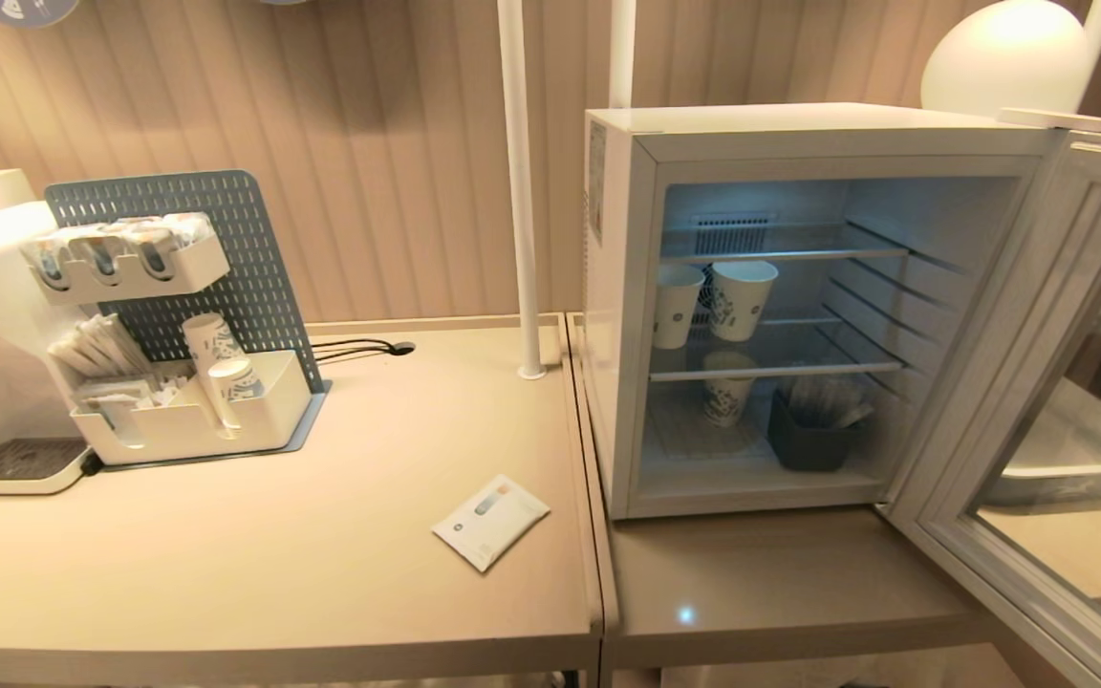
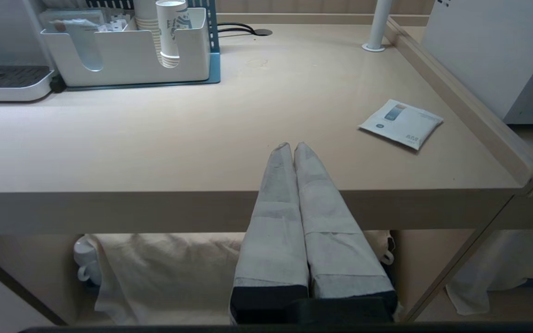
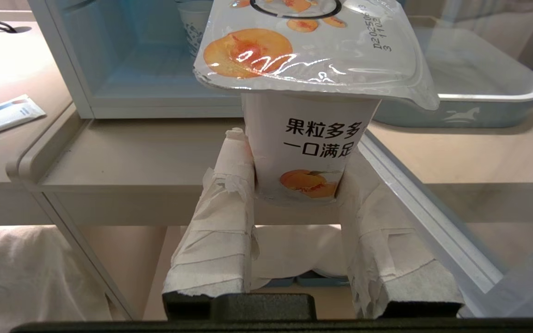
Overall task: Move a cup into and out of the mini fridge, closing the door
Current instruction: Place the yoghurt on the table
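Note:
The cup [image 3: 303,138], white with a peach picture, dark text and a wide foil lid, is held upright in my right gripper [image 3: 296,152], whose taped fingers are shut on its lower body. It hangs in front of the table edge, before the mini fridge [image 1: 627,315], which stands open. The door [image 1: 990,401] is swung out to the right, and its frame [image 3: 424,203] runs close beside my right finger. My left gripper [image 2: 293,147] is shut and empty, parked low at the front edge of the left table. Neither arm shows in the head view.
Blue-patterned paper cups [image 1: 742,298] stand on the fridge's wire shelves, with a dark container [image 1: 810,435] on its floor. A white packet [image 1: 490,521] lies on the left table. An organiser with cups [image 1: 187,411] stands at the back left. A pale tray [image 3: 479,101] sits behind the door glass.

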Motion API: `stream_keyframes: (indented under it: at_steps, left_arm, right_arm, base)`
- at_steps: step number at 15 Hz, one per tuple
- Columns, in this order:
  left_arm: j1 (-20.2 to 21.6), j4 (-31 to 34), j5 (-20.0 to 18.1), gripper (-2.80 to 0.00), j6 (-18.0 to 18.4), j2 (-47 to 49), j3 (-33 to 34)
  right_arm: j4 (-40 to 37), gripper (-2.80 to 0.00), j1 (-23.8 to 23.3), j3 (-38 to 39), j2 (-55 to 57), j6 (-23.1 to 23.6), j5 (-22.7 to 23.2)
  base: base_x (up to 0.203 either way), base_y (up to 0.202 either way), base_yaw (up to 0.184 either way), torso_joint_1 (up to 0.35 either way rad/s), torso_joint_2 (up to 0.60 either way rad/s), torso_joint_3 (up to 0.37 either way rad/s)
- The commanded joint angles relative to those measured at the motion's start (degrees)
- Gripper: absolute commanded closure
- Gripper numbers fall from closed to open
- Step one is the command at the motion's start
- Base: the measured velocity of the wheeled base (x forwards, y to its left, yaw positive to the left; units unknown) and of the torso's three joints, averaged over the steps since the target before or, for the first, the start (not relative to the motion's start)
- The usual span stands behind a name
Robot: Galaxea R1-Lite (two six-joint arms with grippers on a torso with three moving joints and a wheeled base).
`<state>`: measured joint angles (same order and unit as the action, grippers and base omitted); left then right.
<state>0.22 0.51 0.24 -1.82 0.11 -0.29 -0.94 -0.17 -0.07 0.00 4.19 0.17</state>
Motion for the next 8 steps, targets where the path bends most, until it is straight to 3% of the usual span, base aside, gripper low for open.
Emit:
stream_keyframes:
  at_steps: [1,8]
  left_arm:
    - [-0.04,-0.01,0.02,0.0,-0.09,-0.02,-0.05]
    - [-0.04,0.02,0.02,0.0,-0.02,-0.02,-0.06]
  right_arm:
    - [-0.03,0.0,-0.01,0.16,0.0,-0.06,0.01]
    - [-0.03,0.0,-0.01,0.16,0.0,0.03,0.01]
  base:
    - [-0.108,0.07,-0.006,0.005,0.01,-0.005]
    - [-0.19,0.182,0.0,0.002,0.0,-0.001]
